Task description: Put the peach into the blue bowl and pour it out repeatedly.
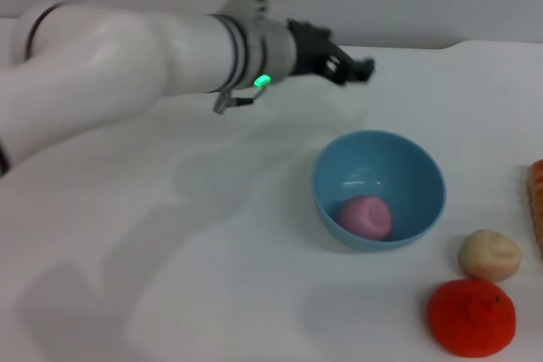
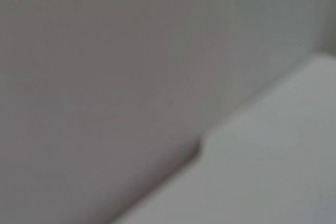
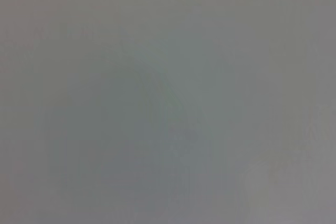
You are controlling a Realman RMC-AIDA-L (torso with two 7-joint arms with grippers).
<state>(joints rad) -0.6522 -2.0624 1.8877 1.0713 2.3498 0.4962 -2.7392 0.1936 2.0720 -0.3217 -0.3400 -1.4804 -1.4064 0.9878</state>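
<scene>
Pink peach (image 1: 366,216) inside upright blue bowl (image 1: 422,174); left end effector (image 1: 355,68) beyond bowl, grip state unclear

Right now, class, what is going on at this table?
The peach lies inside the blue bowl, which stands upright on the white table. The left gripper hangs above the table beyond the bowl, holding nothing and touching neither. Beside the bowl sit a cream lumpy ball and a red-orange fruit. The right arm is out of view.
</scene>
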